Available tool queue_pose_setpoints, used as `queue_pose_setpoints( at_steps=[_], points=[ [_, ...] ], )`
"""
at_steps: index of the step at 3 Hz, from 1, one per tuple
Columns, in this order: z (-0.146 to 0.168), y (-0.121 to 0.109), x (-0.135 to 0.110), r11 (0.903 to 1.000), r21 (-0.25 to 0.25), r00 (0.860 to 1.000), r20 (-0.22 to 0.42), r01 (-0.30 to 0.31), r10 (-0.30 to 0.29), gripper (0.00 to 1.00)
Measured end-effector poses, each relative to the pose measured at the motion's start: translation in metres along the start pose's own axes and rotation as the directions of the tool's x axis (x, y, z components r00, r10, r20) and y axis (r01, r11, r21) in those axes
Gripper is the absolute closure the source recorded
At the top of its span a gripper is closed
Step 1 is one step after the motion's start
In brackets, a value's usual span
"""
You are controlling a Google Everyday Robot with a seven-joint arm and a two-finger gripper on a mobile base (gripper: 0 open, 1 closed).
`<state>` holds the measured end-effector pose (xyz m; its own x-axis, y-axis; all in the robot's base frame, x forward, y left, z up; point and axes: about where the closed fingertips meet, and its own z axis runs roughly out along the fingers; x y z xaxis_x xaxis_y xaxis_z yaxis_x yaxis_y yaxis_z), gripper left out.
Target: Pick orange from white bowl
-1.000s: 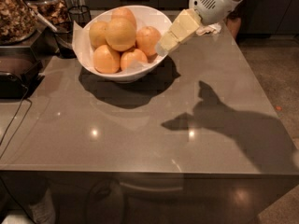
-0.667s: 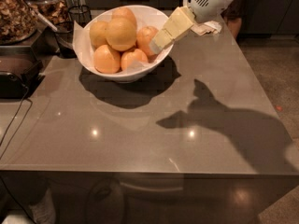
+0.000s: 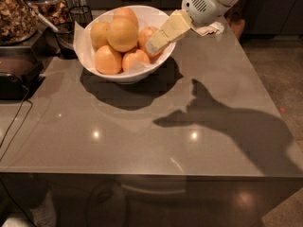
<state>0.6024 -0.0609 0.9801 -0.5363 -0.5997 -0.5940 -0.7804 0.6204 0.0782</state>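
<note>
As the arm's shadow (image 3: 227, 122) is lying across the near part of the grey counter (image 3: 94, 150), the step in hand is looking like the approach: nothing is being lifted yet. Further back, one white bowl (image 3: 125, 75) is sitting on the counter, left of middle, with one sheet of white paper (image 3: 79, 38) poking up at its left rim. Six round fruits are sitting piled inside it, by my count. The orange (image 3: 122, 33), the biggest and palest, is resting on top near the middle, touching its neighbours. Five small fruits (image 3: 108, 59), deeper in colour, are crowding around and under it. The single claw (image 3: 152, 46) is hanging slanted over the bowl's right rim, its tip just beside the right-hand small fruit and apart from the orange. The claw is released, not clenched. In my judgement the next move is calling for a shift left and a little up, so that the claw is meeting the orange and not the small fruit beside it. Behind the arm one crumpled napkin (image 3: 210, 30) is lying on the counter. At the far left, jars (image 3: 14, 18) of brown bits are standing, two as far as I can tell.
</note>
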Motion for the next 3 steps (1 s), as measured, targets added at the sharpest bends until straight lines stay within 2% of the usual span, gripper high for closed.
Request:
queue_pose_setpoints(
  at_steps=[1, 2, 3],
  points=[
    [0.017, 0.013, -0.013, 0.9988, -0.049, 0.997, 0.072, 0.001, 0.002, 0.0],
    [0.018, 0.014, -0.015, 0.9988, -0.049, 0.997, 0.08, 0.002, 0.002, 0.0],
    [0.022, 0.015, -0.03, 0.9997, -0.026, 0.991, 0.133, 0.003, 0.0, 0.0]
  ],
)
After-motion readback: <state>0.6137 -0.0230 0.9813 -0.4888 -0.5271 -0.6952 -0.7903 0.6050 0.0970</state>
